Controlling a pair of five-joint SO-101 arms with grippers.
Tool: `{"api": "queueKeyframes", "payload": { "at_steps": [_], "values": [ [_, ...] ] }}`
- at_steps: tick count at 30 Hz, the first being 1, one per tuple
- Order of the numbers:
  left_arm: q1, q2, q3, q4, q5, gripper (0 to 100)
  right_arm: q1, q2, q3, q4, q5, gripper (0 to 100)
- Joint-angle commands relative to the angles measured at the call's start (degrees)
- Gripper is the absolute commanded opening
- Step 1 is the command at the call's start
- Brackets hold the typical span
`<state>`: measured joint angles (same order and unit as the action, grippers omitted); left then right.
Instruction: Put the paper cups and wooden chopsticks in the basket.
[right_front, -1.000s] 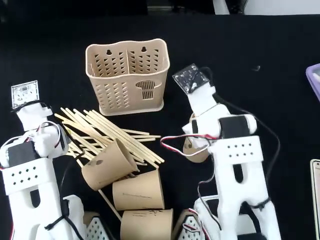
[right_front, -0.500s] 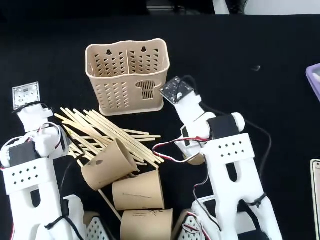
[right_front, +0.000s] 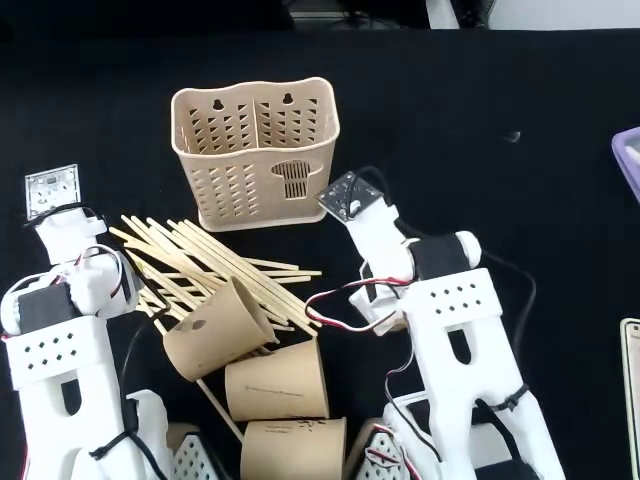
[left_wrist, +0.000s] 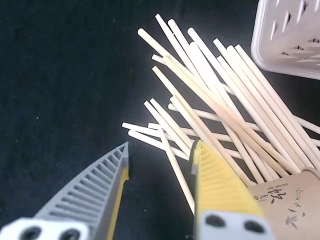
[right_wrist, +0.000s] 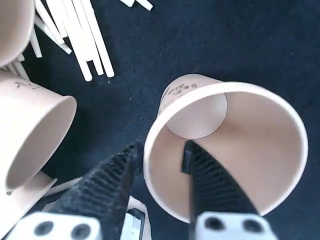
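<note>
Black tabletop (right_front: 520, 80) is noted beneath both arms. A basket (right_front: 255, 150) is seen upright at 12 o'clock. Wooden chopsticks (right_front: 220, 265) are piled at its 7 o'clock. Three paper cups (right_front: 275, 380) are lying sideways at 6 o'clock of the pile. The left end effector (left_wrist: 160, 148) is held open above the stick ends. The right end effector (right_wrist: 160, 150) is closing on the rim of a fourth cup (right_wrist: 235, 145), at 3 o'clock of the pile.

From above my right arm (right_front: 455, 330) hides most of the fourth cup (right_wrist: 240, 135); the picture's edge crops the lowest cup (right_front: 293, 448).
</note>
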<state>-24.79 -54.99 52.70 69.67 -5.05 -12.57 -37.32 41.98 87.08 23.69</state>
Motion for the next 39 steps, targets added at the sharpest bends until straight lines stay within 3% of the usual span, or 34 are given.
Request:
{"api": "queueKeyframes", "payload": {
  "at_steps": [1, 8, 14, 29, 39],
  "values": [
    [-0.48, -0.97, -0.75, -0.70, 0.53, 21, -0.35, 0.22, -5.85, 1.14, 0.35, 2.5],
    [-0.48, -1.05, -0.75, -0.53, 0.53, 21, -0.70, 0.22, -35.30, 14.07, 0.26, 1.0],
    [-0.48, -1.05, -0.75, -0.53, 0.53, 21, -3.52, 4.79, -58.86, 9.85, -0.09, 1.0],
    [-0.48, -1.05, -0.66, -0.44, 0.53, 21, -13.71, 32.48, -83.38, -0.44, 0.62, 1.0],
    [-0.57, -1.14, -0.66, -0.35, 0.53, 21, -13.71, 40.92, -85.41, 2.11, 10.81, 1.0]
  ]
}}
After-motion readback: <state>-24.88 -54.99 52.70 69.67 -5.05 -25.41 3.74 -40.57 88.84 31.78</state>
